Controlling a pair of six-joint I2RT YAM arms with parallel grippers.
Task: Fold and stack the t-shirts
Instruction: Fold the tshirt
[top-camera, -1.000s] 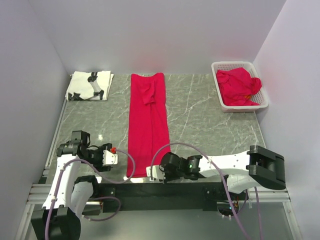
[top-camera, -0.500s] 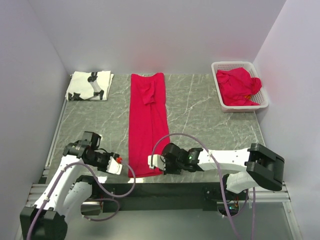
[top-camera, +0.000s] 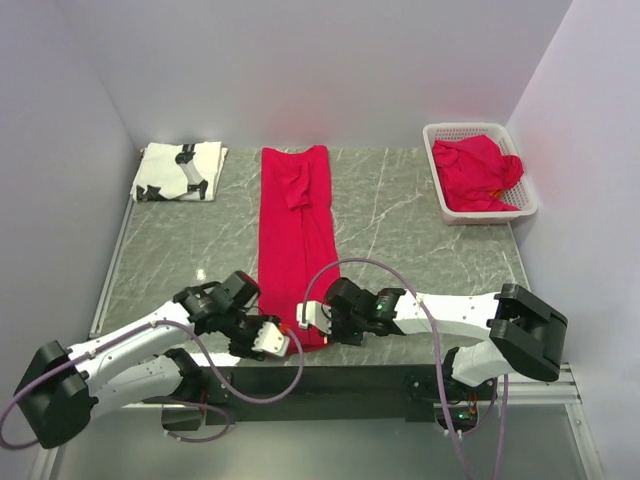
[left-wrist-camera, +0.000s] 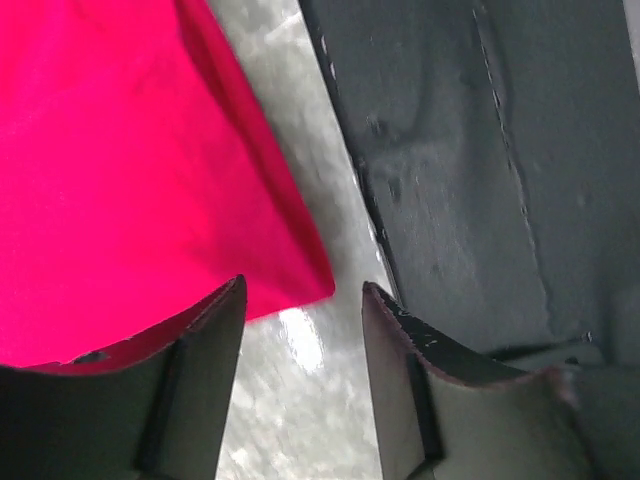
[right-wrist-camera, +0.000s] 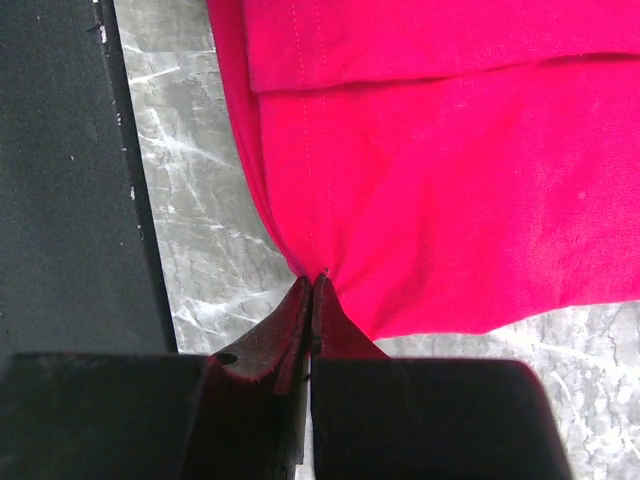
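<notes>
Red t-shirt (top-camera: 295, 240), already folded lengthwise into a narrow strip, lies down the middle of the grey marbled table (top-camera: 400, 240), its hem at the near edge by the arms' black rail (right-wrist-camera: 60, 200).

The right gripper (right-wrist-camera: 313, 285) is pinched tight on the hem's right corner, and the cloth puckers into the closed tips. The left gripper (left-wrist-camera: 300, 295) stands with its jaws apart at the hem's left corner. One finger overlaps the red cloth and the corner sits just ahead of the gap, with nothing clamped.

The fabric looks light, soft and limp. It should drape and sag between two held points and may slip out of a shallow pinch, so the likely best hold is both hem corners, taken deep enough to catch every layer of the fold. Lifting one corner alone would probably skew the strip.

A white t-shirt (top-camera: 180, 171) with a black print lies folded in the far left corner. At the far right, more red t-shirts (top-camera: 478, 172) sit crumpled in a white lattice basket (top-camera: 465, 128).

No brand, label or readable writing shows anywhere — the black print is a pattern, not words.
</notes>
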